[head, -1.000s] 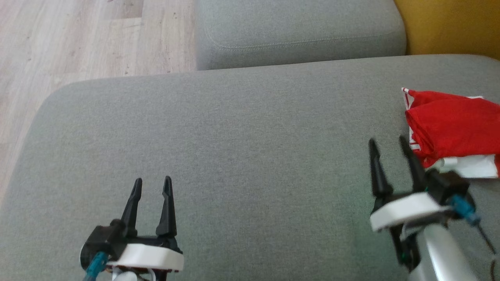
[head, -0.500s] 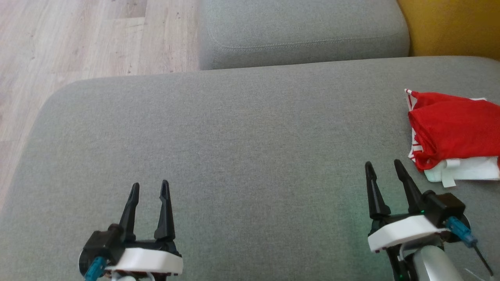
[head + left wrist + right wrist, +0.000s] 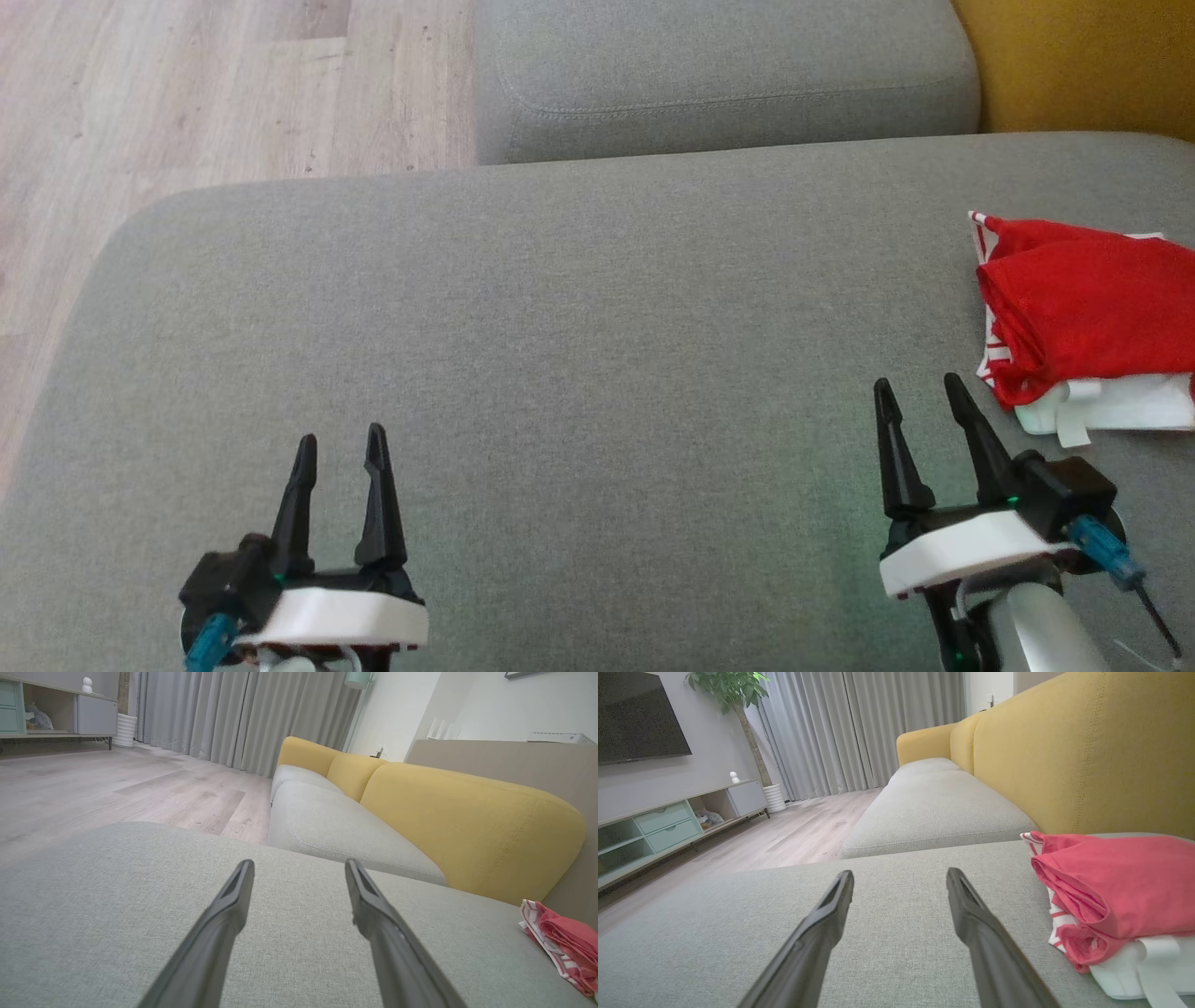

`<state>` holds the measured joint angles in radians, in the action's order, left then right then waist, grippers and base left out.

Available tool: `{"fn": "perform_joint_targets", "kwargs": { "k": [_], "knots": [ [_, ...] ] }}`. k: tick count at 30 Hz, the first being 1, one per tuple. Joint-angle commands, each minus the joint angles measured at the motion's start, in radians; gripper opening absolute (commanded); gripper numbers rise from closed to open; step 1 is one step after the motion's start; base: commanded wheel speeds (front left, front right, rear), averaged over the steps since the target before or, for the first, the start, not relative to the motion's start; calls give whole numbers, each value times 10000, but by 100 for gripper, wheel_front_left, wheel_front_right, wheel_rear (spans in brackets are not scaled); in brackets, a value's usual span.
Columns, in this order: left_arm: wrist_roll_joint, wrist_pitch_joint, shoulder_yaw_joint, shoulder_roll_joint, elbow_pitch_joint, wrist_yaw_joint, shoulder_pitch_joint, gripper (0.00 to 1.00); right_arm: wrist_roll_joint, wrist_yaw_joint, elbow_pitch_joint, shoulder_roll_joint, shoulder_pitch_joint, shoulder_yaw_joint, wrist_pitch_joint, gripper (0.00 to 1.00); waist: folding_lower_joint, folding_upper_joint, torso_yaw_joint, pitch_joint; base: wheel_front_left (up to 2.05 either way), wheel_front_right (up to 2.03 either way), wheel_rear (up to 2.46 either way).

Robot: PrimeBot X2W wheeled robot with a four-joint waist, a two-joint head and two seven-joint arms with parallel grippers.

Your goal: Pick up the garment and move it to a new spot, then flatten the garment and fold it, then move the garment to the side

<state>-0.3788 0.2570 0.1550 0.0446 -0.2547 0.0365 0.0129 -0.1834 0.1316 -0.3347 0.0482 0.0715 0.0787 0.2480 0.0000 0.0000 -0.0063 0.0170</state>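
While our two grippers sit low over the grey seat cushion, neither one has hold of anything: the left gripper shows at the lower left of the head view with its two dark fingers spread apart and bare fabric between them, and the right gripper shows at the lower right, equally spread and equally empty. Along our left wrist view the fingers point across the cushion toward a second grey cushion and the yellow backrest; whether the tips touch the fabric we cannot tell. Just beyond and to the right of our right gripper lies the garment, a folded red bundle with red-and-white striped edges and a white layer under it, resting on the cushion's right side close to the backrest and apart from our nearest fingertip. From the right wrist view it sits to the right of the fingers, near them without contact. Farther out we see pale wooden floor, grey curtains, a low cabinet, a dark screen on the wall and a potted plant
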Motion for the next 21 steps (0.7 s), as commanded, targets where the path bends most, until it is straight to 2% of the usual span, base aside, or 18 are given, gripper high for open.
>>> {"fn": "perform_joint_targets", "kwargs": {
  "k": [1, 10, 11, 15, 21],
  "knots": [
    [-73, 47, -426, 56, 289, 32, 372, 100, 13, -9, 395, 21, 412, 251, 136, 100, 0, 0, -9, 4, 0, 0, 0],
    [-291, 47, -457, 56, 103, -72, 356, 100, -22, -9, 350, 20, 423, 348, 137, 100, 0, 0, -70, 24, 0, 0, 0],
    [-276, -2, -35, 0, -186, -34, 0, 0, -2, 0, 6, 0, 1, 94, 0, 0, 0, 0, -71, 25, 0, 0, 0],
    [-346, -30, 28, -15, -637, -51, -109, 0, -81, 0, -405, -9, -158, 101, -29, 0, 0, 0, -71, 24, 0, 0, 0],
    [-926, -212, -107, -11, -612, -3, -51, 0, -797, -1, -336, 11, -138, 27, -185, 0, 0, 0, -64, 14, 0, 0, 0]
  ]
}}
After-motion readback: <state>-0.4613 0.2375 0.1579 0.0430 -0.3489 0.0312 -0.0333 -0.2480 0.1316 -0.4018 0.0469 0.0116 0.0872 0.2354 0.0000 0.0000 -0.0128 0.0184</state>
